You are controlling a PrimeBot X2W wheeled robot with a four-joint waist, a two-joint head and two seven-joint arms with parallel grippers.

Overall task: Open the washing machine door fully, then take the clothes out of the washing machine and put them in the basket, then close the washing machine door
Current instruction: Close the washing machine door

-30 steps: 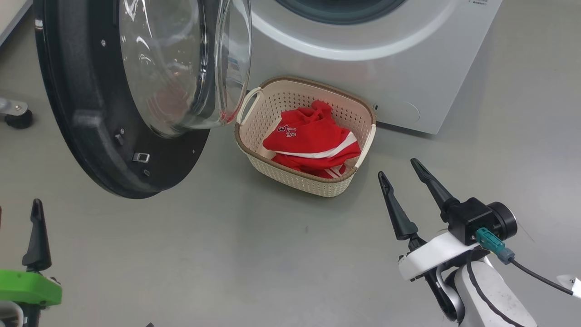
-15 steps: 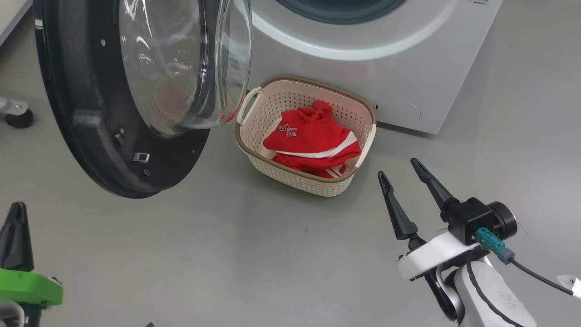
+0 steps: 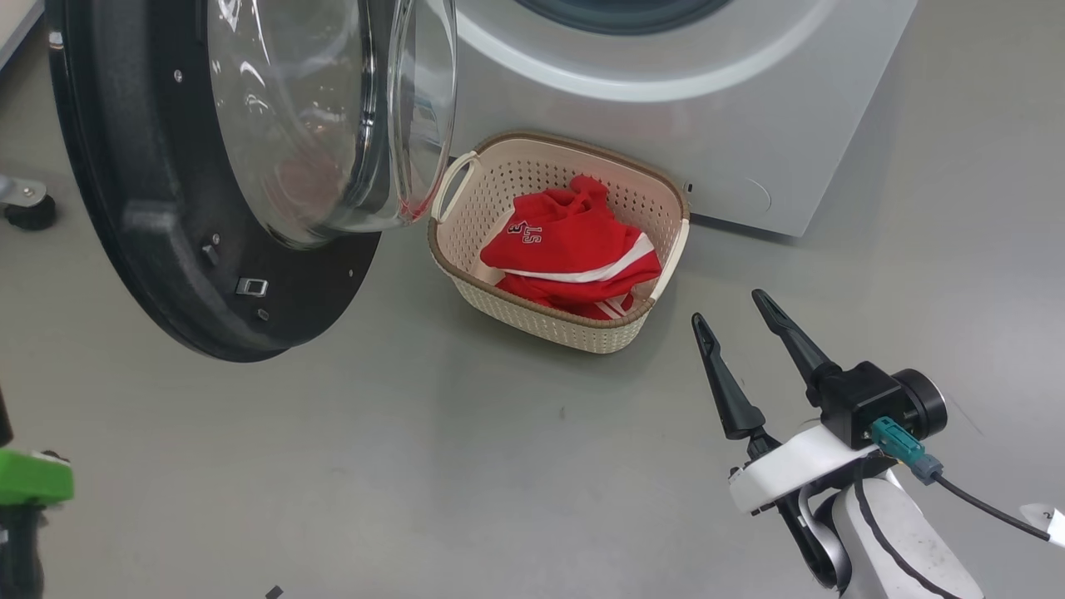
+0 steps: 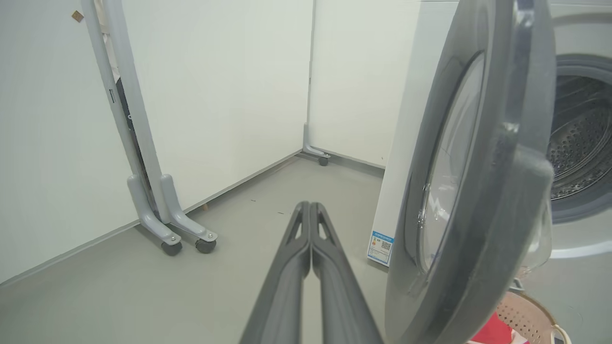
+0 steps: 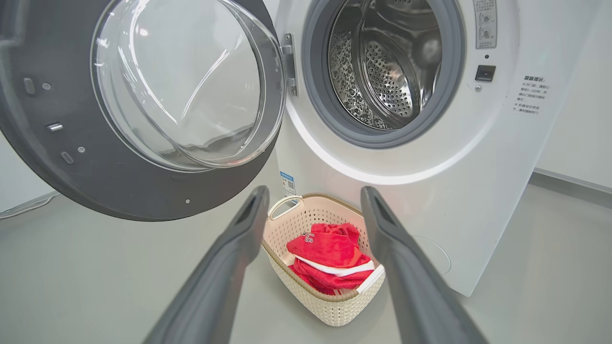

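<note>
- Already the clothes (image 3: 574,249) are found in the basket (image 3: 541,320)
- Left tool (image 4: 311,208) is pressed together, right tool (image 3: 727,305) spread, empty
- Open washing machine door (image 3: 166,249), stiff, hinged: best pushed at its rim

red clothes (image 3: 574,249) in cream basket (image 3: 541,322), beside wide-open washing machine door (image 3: 125,175)

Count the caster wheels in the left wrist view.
3. The left caster and right caster sit side by side under the grey stand at left; far caster is by the wall corner near the washing machine. Others may hide behind the washing machine door.
</note>
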